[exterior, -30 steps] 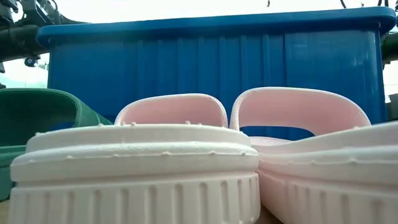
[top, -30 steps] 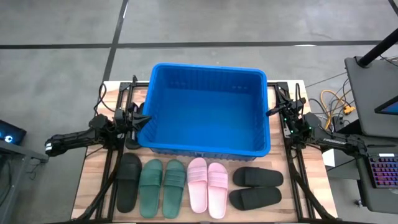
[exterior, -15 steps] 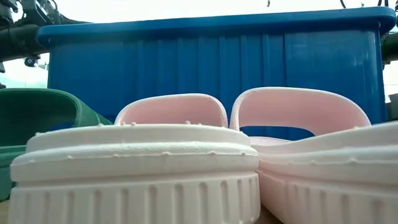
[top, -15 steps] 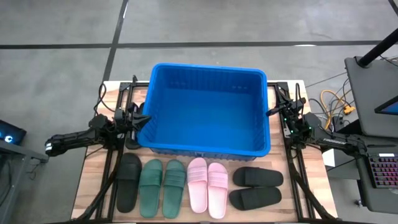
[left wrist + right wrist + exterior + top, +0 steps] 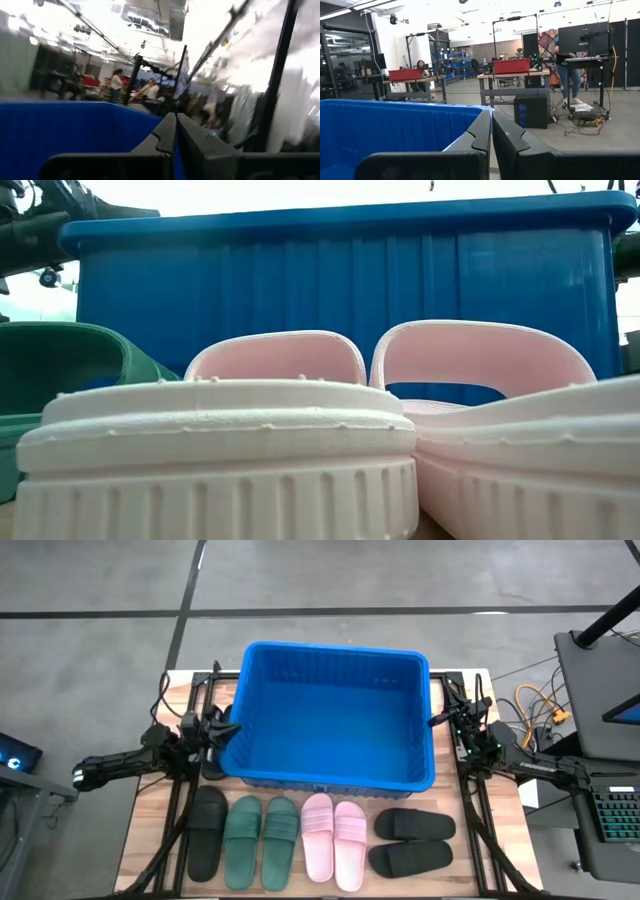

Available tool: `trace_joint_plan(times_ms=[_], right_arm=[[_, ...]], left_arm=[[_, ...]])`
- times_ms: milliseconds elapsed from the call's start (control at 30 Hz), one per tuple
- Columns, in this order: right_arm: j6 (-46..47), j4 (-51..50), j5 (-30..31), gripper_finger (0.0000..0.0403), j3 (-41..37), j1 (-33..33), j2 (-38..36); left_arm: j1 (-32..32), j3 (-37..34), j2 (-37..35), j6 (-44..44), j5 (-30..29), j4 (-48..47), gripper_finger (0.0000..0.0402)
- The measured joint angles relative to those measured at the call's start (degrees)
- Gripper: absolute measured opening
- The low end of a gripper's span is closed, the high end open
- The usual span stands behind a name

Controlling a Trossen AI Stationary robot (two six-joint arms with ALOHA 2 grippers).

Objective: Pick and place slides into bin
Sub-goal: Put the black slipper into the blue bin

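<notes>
Pink slides (image 5: 300, 430) fill the low view, heels toward the camera, ribbed soles and arched straps pale and slightly grainy; behind them the bin's (image 5: 340, 290) ribbed blue wall rises, with a green strap (image 5: 60, 360) at the left edge. Only the high view shows the whole row on the wooden table (image 5: 150, 840) along the near edge: one black slide (image 5: 207, 831) at the far left, the green pair (image 5: 261, 841), the pink pair (image 5: 334, 840), then two more black slides (image 5: 411, 841) lying crosswise, one behind the other. All rest just in front of the bin (image 5: 330, 780), none inside; its floor is bare blue.

Farther back, the left gripper (image 5: 222, 730) sits at the bin's left wall and the right gripper (image 5: 442, 720) at its right wall. The wrist views show what the high view cannot: the left gripper (image 5: 175, 131) and the right gripper (image 5: 491, 125) each have their fingers pressed together, holding nothing, with the bin's blue wall (image 5: 395, 130) just beside them. Beyond, the right wrist view shows a workshop with benches (image 5: 512, 75); the left wrist view shows people (image 5: 117, 82) standing far off.
</notes>
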Motion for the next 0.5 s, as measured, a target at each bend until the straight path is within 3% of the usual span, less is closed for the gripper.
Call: trace_joint_plan(times_ms=[133,367,500], right_arm=[[6.55,0.19,-0.61,0.0009,-0.02,-0.02,0.00],[25.54,3.66,-7.20,0.0009,-0.02,-0.02,-0.12],[27.45,4.29,-11.65,0.0009,-0.02,-0.02,-0.02]], left_arm=[[0.02,0.00,0.02,-10.58,-3.71,-0.62,0.0000],[0.02,0.00,0.00,-11.65,-3.94,0.29,0.0000],[0.02,0.00,0.02,-11.44,-3.98,0.84,0.0000]])
